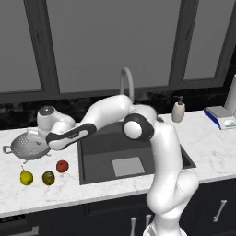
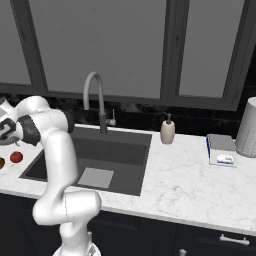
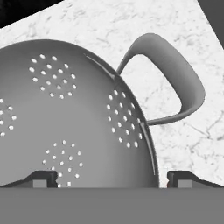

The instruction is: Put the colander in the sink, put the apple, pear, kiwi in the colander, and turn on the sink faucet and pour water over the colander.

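Note:
The silver colander point(image 1: 25, 147) stands on the white counter left of the sink point(image 1: 103, 147). My gripper point(image 1: 39, 137) hangs over its right rim. In the hand view the colander point(image 3: 65, 113) sits close, one loop handle point(image 3: 175, 78) sticking out to the right. My gripper point(image 3: 113, 178) is open, its fingertips straddling the rim beside that handle, holding nothing. In front of the colander lie the red apple point(image 1: 62, 166), the olive kiwi point(image 1: 48, 178) and the yellow-green pear point(image 1: 26, 177). The faucet point(image 1: 126, 83) arches behind the sink, no water running.
A beige soap dispenser point(image 1: 178, 110) stands behind the sink's right corner. A blue and white box point(image 1: 220, 117) and a tall pale cylinder point(image 2: 247, 127) sit far right. Dark windows back the counter. A light grey plate point(image 1: 128, 166) lies on the sink floor.

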You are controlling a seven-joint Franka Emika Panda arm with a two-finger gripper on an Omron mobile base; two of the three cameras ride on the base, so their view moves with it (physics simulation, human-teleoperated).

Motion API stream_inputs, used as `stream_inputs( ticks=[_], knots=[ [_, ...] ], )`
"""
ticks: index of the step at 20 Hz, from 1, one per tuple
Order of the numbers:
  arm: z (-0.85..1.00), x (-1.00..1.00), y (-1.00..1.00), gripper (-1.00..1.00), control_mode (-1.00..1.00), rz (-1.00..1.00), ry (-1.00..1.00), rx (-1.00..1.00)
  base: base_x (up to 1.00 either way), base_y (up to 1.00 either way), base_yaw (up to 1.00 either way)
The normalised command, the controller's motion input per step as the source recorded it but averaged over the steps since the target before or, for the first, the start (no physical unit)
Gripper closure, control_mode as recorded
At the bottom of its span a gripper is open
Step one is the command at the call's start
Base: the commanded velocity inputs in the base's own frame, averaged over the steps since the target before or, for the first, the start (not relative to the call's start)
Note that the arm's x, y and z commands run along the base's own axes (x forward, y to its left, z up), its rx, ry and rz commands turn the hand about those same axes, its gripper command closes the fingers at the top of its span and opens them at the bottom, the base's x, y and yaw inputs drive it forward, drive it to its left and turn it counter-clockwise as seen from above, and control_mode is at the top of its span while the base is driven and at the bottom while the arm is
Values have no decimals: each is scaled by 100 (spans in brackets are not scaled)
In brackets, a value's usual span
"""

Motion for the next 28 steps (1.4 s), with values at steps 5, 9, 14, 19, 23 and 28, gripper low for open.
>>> stream_inputs(
  ticks=[5,9,14,19,23,28],
  knots=[
    [-44,25,-5,-100,-100,-5,0,0,0,0,0],
    [-35,18,0,100,-100,-3,0,0,0,0,0],
    [-31,6,-2,100,-100,-3,0,0,0,0,0],
    [-9,1,-39,100,-100,-14,-2,15,0,0,0],
    [39,-12,-96,100,-100,-11,-12,47,0,0,0],
    [85,-30,-96,100,-100,-9,-9,45,0,0,0]
  ],
)
